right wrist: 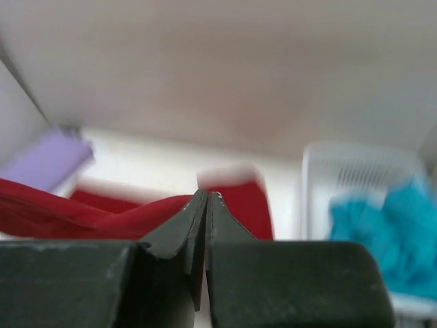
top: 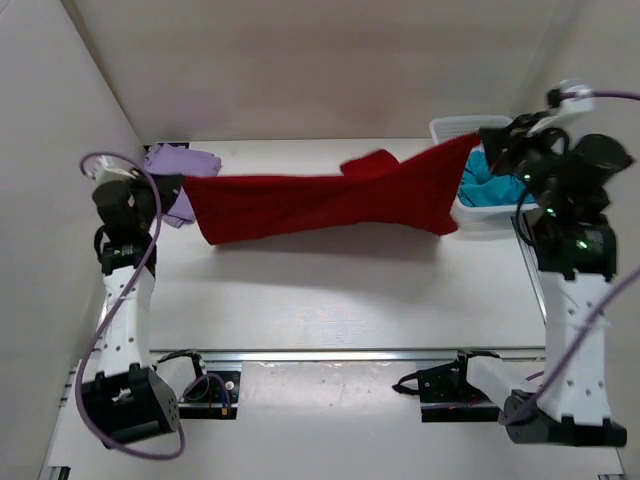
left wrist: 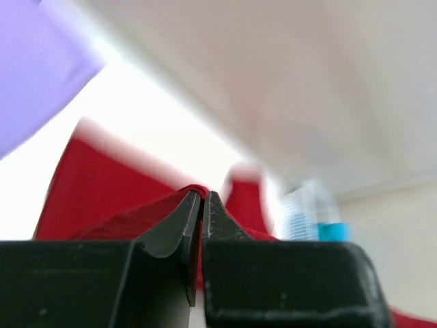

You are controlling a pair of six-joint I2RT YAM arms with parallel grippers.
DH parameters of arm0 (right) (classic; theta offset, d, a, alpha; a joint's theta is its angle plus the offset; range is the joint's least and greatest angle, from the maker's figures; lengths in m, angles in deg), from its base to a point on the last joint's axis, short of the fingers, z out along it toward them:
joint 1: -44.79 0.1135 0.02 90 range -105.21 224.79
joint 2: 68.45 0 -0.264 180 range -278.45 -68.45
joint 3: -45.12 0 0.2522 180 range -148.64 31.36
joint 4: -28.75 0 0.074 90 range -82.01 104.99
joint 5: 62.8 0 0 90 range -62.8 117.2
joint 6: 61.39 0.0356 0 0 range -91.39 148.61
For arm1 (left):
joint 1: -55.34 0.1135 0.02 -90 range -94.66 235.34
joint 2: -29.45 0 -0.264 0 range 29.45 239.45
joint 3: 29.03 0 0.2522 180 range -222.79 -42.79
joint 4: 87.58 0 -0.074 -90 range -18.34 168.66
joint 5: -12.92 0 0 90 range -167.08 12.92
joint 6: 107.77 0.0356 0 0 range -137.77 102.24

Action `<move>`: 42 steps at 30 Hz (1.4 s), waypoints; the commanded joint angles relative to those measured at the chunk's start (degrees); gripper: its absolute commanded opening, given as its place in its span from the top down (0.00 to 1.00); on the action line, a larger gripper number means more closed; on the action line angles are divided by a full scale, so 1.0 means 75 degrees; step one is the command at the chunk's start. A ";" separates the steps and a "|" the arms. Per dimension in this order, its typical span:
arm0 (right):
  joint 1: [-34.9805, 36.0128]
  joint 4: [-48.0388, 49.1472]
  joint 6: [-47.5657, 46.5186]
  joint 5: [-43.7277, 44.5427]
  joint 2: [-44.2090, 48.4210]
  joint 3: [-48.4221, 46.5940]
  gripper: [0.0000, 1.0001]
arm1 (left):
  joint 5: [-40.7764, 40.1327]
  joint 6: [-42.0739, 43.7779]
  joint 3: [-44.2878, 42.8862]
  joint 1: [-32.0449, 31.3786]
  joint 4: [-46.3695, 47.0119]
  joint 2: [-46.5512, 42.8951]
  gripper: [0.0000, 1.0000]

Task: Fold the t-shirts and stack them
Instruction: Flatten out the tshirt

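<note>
I have the deep red t-shirt (top: 320,205) stretched from left to right between both arms over the far half of the table (top: 330,300). The left gripper (left wrist: 203,196) is pinched tight on one bunched edge, with red cloth showing between its tips. The right gripper (right wrist: 207,195) is clamped on the opposite end, up by the white lattice basket (top: 452,126). The lavender t-shirt (top: 182,162) lies folded at the far left, just beside the left gripper, and the teal t-shirt (top: 487,186) sits heaped in the basket at the far right. My worry is the twist: the red cloth hangs rolled rather than flat, with a flap standing up right of the middle, so lowering it as it is would probably lay it down creased and lopsided. Both grips hold only a thin pinch of fabric, so pulling the arms wider to take out the sag could slide a corner free. The right end hangs over the basket rim and could snag on the lattice or tip it. The left end could drag the lavender shirt along. I cannot tell whether the lowest fold touches the table, though the shadow beneath suggests it hangs clear. The tabletop is smooth, white and glossy, so cloth should slide easily, and a metal rail (top: 330,353) runs along the near edge. Plain pale walls (top: 300,60) close the space in on the left, far and right sides
</note>
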 commanded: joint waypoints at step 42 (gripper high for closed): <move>-0.0185 0.2312 0.0771 -0.0698 -0.6021 -0.7541 1.00 | -0.0477 -0.0211 -0.8176 -0.0362 -0.0554 0.4510 1.00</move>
